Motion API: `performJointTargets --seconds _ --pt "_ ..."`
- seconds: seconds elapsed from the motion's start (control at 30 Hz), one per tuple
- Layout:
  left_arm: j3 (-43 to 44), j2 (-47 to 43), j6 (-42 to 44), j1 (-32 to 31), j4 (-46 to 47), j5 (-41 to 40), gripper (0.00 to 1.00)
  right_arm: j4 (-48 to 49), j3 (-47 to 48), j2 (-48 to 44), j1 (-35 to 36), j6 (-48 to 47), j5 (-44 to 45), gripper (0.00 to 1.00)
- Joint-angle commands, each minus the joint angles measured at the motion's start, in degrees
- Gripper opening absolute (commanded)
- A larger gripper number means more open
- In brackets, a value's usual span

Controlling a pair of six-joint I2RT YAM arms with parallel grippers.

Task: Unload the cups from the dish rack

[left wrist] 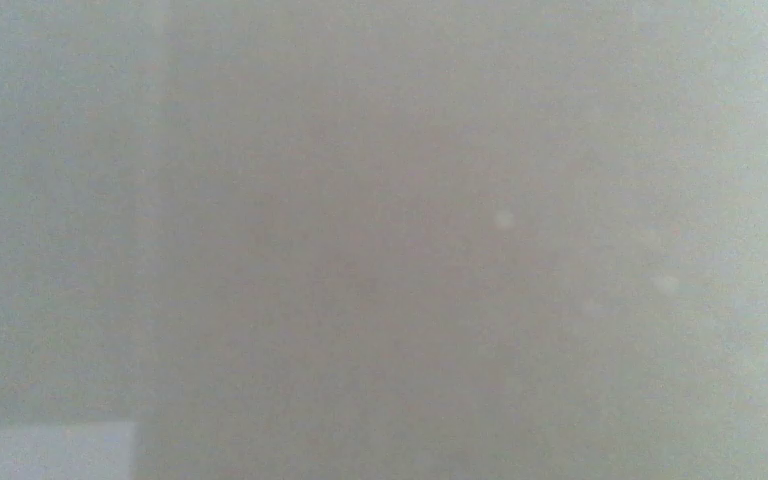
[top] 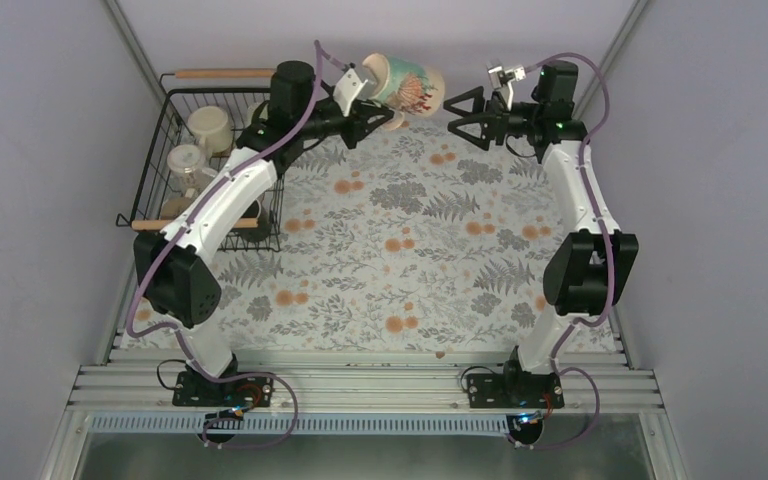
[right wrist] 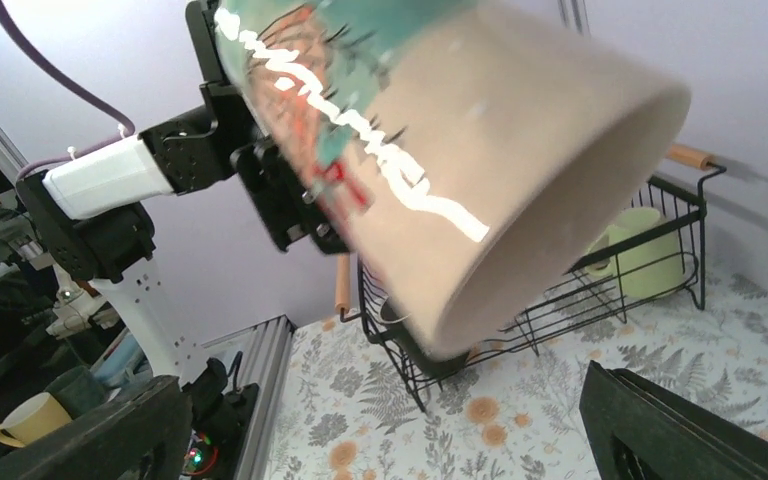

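Note:
My left gripper [top: 388, 113] is shut on a cream mug with a teal and red print [top: 410, 82] and holds it on its side, high above the back of the table. In the right wrist view the mug [right wrist: 480, 170] fills the upper middle of the frame with its base toward the camera, and the left gripper [right wrist: 280, 190] is behind it. My right gripper [top: 460, 116] is open and empty, just right of the mug and facing it. The black wire dish rack [top: 165, 150] stands at the back left with a cream mug [top: 210, 125] and another [top: 185, 160] inside. The left wrist view is a grey blur.
The rack's wooden handles [top: 222, 72] lie at its far and near ends. In the right wrist view the rack [right wrist: 560, 300] holds a pale green mug [right wrist: 645, 245] and a dark one [right wrist: 415, 345]. A yellowish cup [right wrist: 30, 420] sits off the table. Walls close in on both sides.

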Motion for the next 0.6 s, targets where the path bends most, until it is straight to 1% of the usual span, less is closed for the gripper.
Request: performJointTargets --seconds 0.0,0.1,0.17,0.23,0.3,0.33,0.43,0.57 --pt "0.9 -1.4 -2.2 -3.3 10.3 4.5 0.02 2.5 4.5 2.2 0.5 2.5 -7.0 1.0" --pt "1.1 -0.4 -2.8 -4.0 11.1 4.9 0.02 2.7 5.9 3.7 0.9 3.3 -7.6 1.0" --pt "2.3 1.0 -2.9 -4.0 10.5 5.8 0.02 2.6 6.5 4.4 1.5 3.8 -8.6 0.97" --pt "3.1 2.4 -2.8 -4.0 10.0 5.9 0.02 2.5 6.4 4.2 2.0 3.7 -9.3 0.92" --pt "3.1 3.5 -2.8 -4.0 10.3 6.6 0.02 2.3 6.4 3.5 2.7 3.6 -10.3 0.81" --pt "2.9 3.9 -3.0 -4.0 10.8 7.2 0.02 2.0 6.3 3.1 3.0 3.5 -10.9 0.78" --pt "2.8 5.2 -4.1 -4.0 12.0 9.6 0.02 -0.1 6.3 1.2 3.5 1.2 -12.0 0.76" --pt "3.2 6.7 -5.4 -4.0 13.1 12.4 0.02 -0.6 5.3 -0.8 3.8 0.5 -12.8 0.67"
